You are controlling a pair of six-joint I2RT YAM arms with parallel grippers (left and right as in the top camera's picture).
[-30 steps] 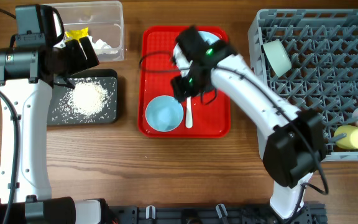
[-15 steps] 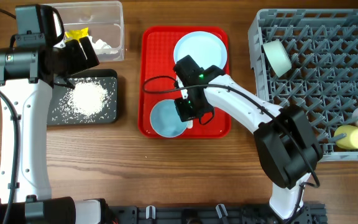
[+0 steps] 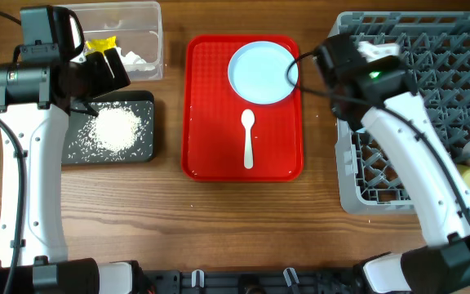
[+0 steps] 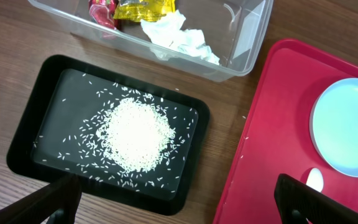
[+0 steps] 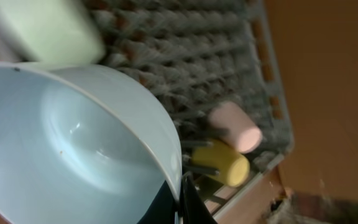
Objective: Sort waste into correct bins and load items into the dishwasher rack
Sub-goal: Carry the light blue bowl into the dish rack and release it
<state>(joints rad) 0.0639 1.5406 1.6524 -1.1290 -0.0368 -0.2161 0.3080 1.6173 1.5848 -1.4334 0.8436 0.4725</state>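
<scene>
The table [image 3: 243, 220] is seen as matt, grained wood. The red tray [image 3: 210, 106] is finished in glossy plastic. The tub [image 4: 247, 37] is made of clear, smooth plastic. The tissue [image 4: 176, 34] is seen as crumpled paper, the yellow wrapper [image 4: 143, 7] as shiny crinkled film. A smooth gloss is shown by the light blue bowl [image 5: 61, 149]. The rack [image 3: 455, 65] is moulded in matt grey plastic.

Arms: left tool [image 4: 179, 202] spread, right tool [image 5: 180, 208] clamped.
The left tool hangs far left, fingers [image 4: 58, 199] wide apart; the right arm stretches far right, its tool pinching a bowl [image 5: 73, 143] rim.
</scene>
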